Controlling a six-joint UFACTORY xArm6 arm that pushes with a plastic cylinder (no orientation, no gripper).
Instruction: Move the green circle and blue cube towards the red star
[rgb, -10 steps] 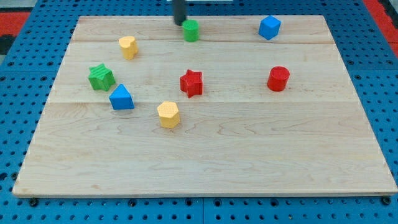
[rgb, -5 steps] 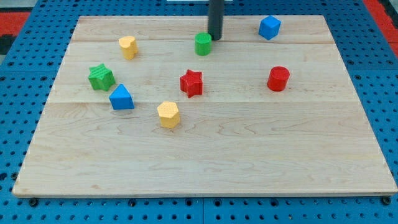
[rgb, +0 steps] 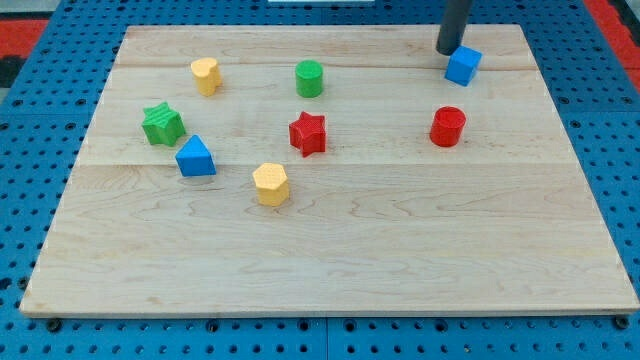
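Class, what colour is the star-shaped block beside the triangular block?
Green star, clearest in the camera view.

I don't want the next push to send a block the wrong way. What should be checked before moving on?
1. My tip at blue cube: ok, at its upper left.
2. Tip on the side away from red star: not ok.
3. Green circle near star: ok, just above it.
4. Red cylinder clear of cube's path: cannot tell.
5. Cube on board: ok.

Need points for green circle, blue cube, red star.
green circle (rgb: 309, 78), camera view, middle of its side and top face
blue cube (rgb: 462, 66), camera view, centre of its visible faces
red star (rgb: 308, 132), camera view, centre of its top
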